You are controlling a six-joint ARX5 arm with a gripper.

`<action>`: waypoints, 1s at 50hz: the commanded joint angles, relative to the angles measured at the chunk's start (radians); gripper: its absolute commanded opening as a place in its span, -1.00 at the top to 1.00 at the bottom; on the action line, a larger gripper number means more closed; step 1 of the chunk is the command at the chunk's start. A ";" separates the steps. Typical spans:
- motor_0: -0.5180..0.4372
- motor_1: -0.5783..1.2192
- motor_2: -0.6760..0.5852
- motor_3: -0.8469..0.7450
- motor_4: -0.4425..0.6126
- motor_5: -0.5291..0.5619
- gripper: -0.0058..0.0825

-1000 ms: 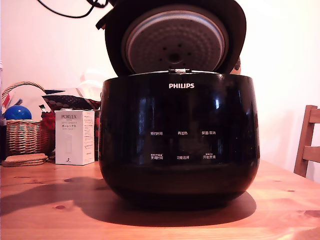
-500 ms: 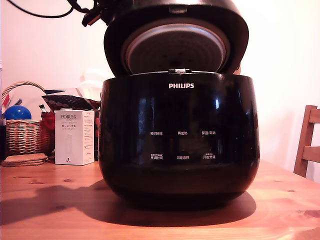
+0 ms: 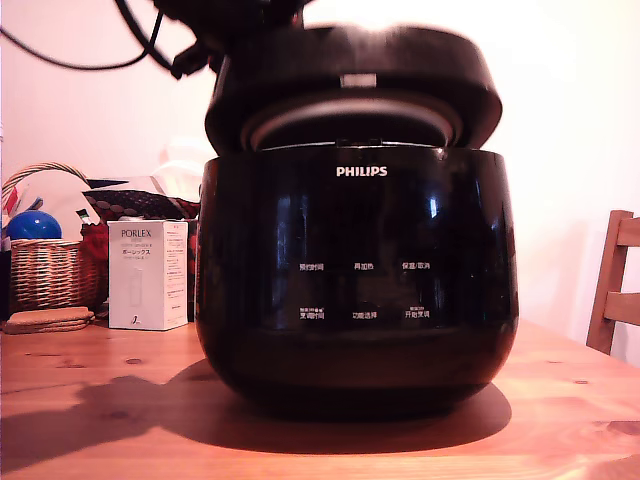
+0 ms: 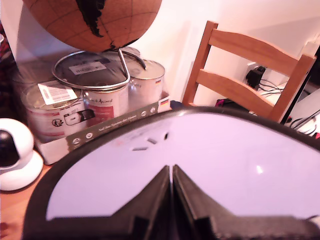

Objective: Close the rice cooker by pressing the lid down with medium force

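- The rice cooker [image 3: 356,270] is a big glossy black pot sitting in the middle of the wooden surface [image 3: 90,420], with white PHILIPS lettering and two rows of small white button labels on its front.
- The lid [image 3: 355,85] is tilted down low over the pot but not shut. There's a gap at the front, and only a thin arc of the silvery inner plate [image 3: 350,115] peeks out under the black rim.
- It looks a bit smeared in the exterior view, so fine detail on the lid is hard to read.
- In the wrist view the lid top [image 4: 200,165] fills most of the frame, a wide glossy pale-reflecting disc with a dark rim.
- The claw [image 4: 171,175] has its two dark fingers squeezed together, just a thin slit between them, holding nothing, with the tips right at the lid's top surface.
- In the exterior view only dark arm parts and cables [image 3: 140,45] show above the lid.
- To the exterior view's left of the cooker there's a white PORLEX box [image 3: 147,275] standing upright, then a wicker basket [image 3: 45,270] with a blue ball [image 3: 32,226] in it, and some flat coasters [image 3: 47,320] in front.
- A wooden chair [image 3: 615,290] sits at the exterior view's right edge.
- The wrist view also shows a wooden chair [image 4: 245,65], boxed tin cans with a glass lid on top, a cork-coloured globe [image 4: 95,20] and a small white round camera [image 4: 14,155].
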 commanded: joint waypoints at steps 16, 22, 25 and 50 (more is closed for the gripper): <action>-0.014 0.019 -0.109 -0.002 -0.018 0.013 0.91; -0.038 0.029 -0.117 -0.008 -0.018 0.009 0.91; -0.050 0.036 -0.117 -0.014 -0.018 0.010 0.91; -0.098 0.153 -0.141 0.074 -0.035 0.012 0.91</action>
